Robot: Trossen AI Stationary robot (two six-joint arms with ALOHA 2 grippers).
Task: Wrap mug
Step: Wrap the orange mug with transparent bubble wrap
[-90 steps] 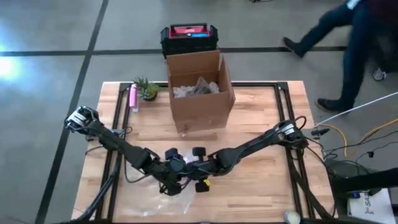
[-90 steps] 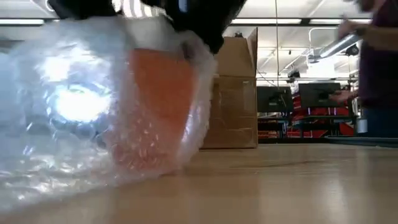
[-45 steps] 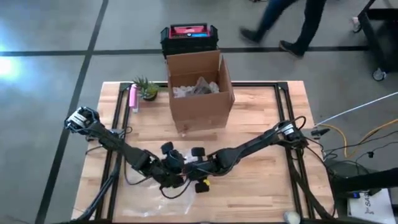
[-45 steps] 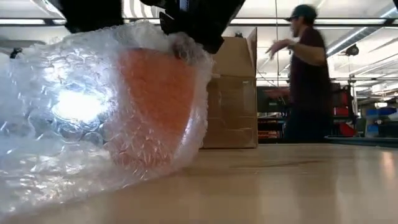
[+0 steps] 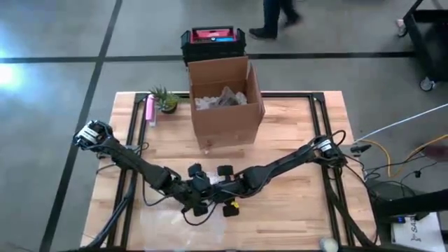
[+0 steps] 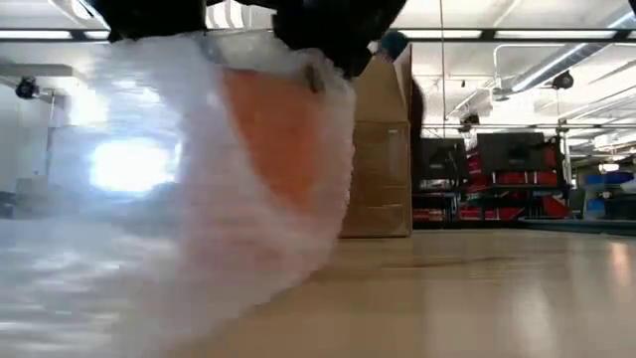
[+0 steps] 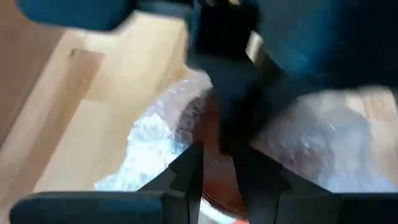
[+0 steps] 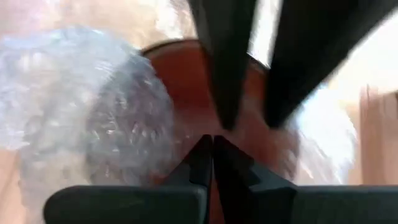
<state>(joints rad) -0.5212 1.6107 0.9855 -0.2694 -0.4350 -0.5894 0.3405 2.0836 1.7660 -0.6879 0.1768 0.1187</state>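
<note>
A light wooden table [image 5: 294, 133] with dark rails along its edges is seen from above. An open cardboard box [image 5: 224, 105] is stood at its far middle, with a small potted plant [image 5: 165, 100] and a pink cylinder [image 5: 149, 109] laid just beside each other near the far left corner. At the near middle, a sheet of bubble wrap [image 5: 175, 213] is spread on the wood, bundled around an orange mug [image 6: 273, 129].

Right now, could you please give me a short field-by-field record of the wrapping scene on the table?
mug: orange mug under bubble wrap, near the table's front edge
left gripper: at the bundle
right gripper: at the bundle, opposite side
box: open cardboard box at the back of the wooden table
extras: small plant, pink tube
</note>
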